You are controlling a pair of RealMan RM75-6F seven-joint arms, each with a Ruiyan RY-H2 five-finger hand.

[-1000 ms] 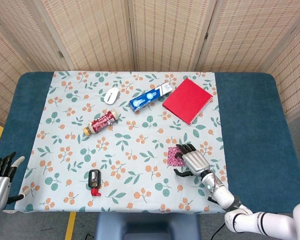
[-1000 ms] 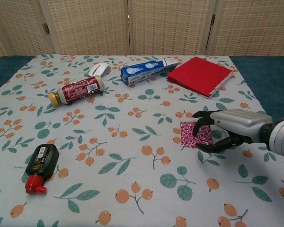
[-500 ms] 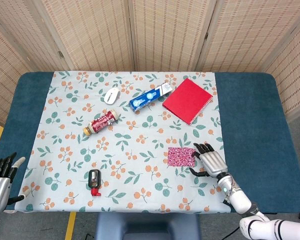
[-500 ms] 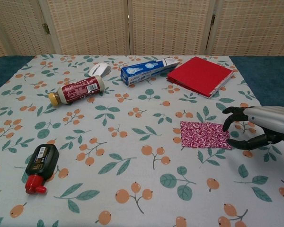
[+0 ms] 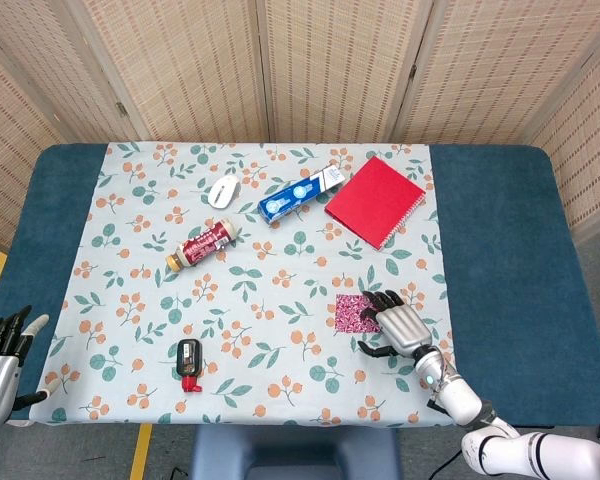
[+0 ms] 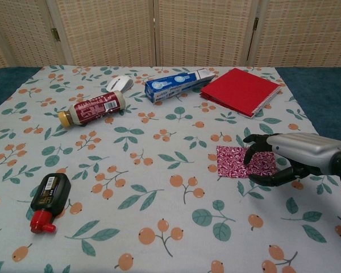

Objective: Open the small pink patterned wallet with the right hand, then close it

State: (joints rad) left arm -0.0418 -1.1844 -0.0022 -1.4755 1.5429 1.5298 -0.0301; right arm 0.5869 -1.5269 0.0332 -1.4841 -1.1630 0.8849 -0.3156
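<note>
The small pink patterned wallet (image 5: 351, 312) (image 6: 232, 162) lies flat on the floral cloth, right of centre. My right hand (image 5: 398, 326) (image 6: 290, 152) reaches in from the right. Its curved fingers (image 6: 253, 149) come down on the wallet's right half and cover part of it. The thumb sits lower, by the wallet's near right edge. The fingers are apart and nothing is lifted. My left hand (image 5: 2, 355) hangs off the table's front left corner with fingers spread and nothing in it, seen only in the head view.
A red notebook (image 5: 375, 200) (image 6: 240, 91) and a blue toothpaste box (image 5: 300, 194) (image 6: 176, 84) lie at the back. A white mouse (image 5: 224, 189) and a red-labelled bottle (image 5: 206, 244) (image 6: 94, 108) lie left of them. A small black bottle with a red cap (image 5: 188, 362) (image 6: 47, 202) is front left.
The right hand drew back to the right, baring the wallet lying wide and flat. It has now moved left again over the wallet's right half. The left hand is unchanged.
</note>
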